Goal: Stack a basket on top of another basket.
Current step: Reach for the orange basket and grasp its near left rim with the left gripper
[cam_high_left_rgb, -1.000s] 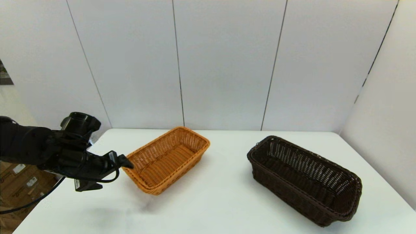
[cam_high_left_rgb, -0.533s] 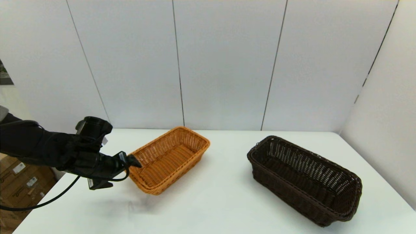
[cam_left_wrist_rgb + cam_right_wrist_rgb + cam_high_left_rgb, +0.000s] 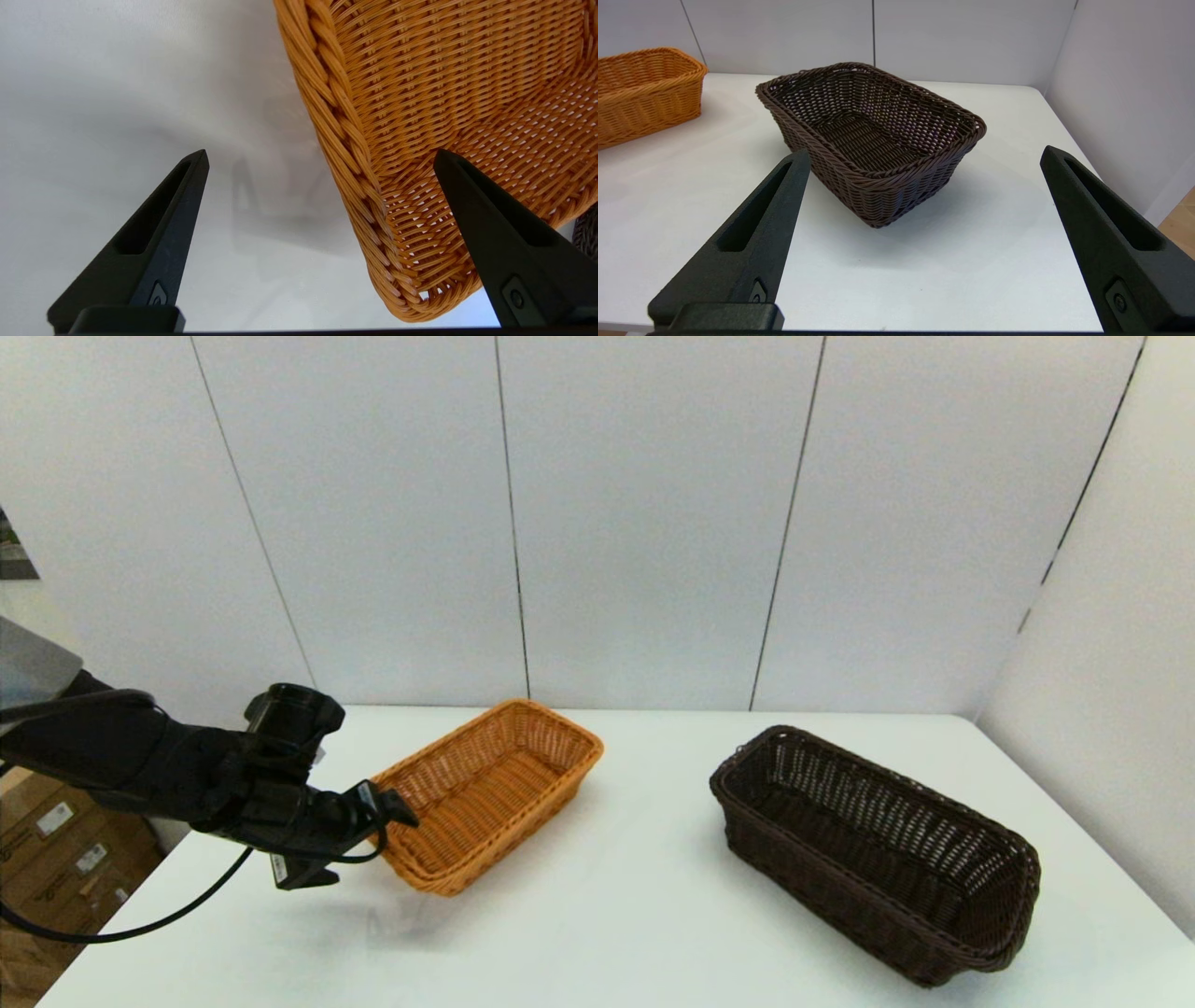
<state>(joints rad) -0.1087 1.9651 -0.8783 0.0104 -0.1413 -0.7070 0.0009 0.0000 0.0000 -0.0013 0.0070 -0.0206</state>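
Clearly my left claw hangs spread wide astride the braided near-end rim of the orange-tan basket, at the surface's left side. If I close off-centre, the light wicker could tip or skid. The dark brown basket, deeper and open-woven, sits well apart toward the right edge. My right claw waits parted before it, off the near edge.
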